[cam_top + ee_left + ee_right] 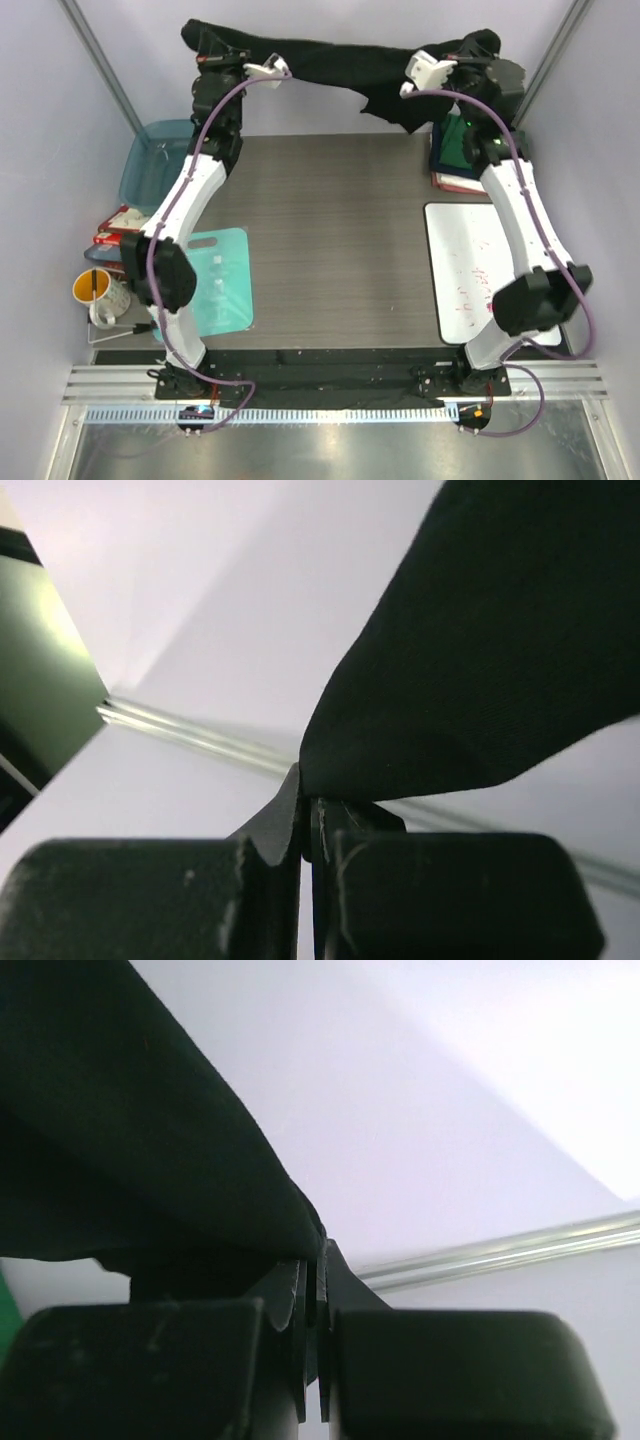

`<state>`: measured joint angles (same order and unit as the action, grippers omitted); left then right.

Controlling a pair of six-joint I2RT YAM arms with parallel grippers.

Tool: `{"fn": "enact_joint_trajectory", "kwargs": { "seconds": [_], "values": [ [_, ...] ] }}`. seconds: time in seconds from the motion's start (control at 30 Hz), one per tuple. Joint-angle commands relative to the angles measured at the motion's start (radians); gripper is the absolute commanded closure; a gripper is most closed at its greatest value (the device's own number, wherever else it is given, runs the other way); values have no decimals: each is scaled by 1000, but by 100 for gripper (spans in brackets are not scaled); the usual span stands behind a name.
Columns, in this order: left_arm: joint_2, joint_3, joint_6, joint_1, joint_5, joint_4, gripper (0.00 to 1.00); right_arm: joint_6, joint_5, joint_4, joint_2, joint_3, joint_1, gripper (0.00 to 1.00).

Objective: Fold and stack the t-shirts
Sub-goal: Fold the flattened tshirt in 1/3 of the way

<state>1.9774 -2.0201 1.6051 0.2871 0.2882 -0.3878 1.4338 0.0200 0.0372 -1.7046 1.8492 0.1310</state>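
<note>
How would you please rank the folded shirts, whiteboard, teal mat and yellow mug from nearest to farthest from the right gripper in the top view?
From the right gripper, shut on the black t-shirt:
1. Folded shirts, just below it, far right.
2. Whiteboard, right side, nearer the bases.
3. Teal mat, left of centre.
4. Yellow mug, far left edge.

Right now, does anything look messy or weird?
Yes. The black t-shirt isn't lying on the table. It is held up in the air at the far side, bunched like a rope between the two shut jaws, with a loose flap drooping near its right end. Nothing looks spilled or broken.
</note>
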Motion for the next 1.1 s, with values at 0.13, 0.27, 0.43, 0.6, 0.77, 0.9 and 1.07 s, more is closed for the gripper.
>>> {"fn": "enact_joint_trajectory", "kwargs": {
  "seconds": [0.13,0.27,0.43,0.6,0.77,0.9,1.07],
  "values": [
    [-529,908,-105,9,-81,288,100,-4,187,-574,255,-497,9,99],
    [-598,1096,-128,-32,-222,645,100,114,176,-865,298,-669,9,99],
    [-464,1150,-122,-100,-237,890,100,185,149,-1123,292,-772,13,98],
    [-309,1058,-137,-117,-274,1173,100,195,86,-1295,255,-785,44,52],
    [-267,985,-88,-117,-284,1355,52,165,28,-1386,232,-792,59,23],
    [-227,856,-54,-115,-264,1568,29,165,17,-1364,252,-791,59,18],
    [-206,571,-59,-124,-333,1718,7,44,31,-1246,186,-681,56,20]
  ]
}}
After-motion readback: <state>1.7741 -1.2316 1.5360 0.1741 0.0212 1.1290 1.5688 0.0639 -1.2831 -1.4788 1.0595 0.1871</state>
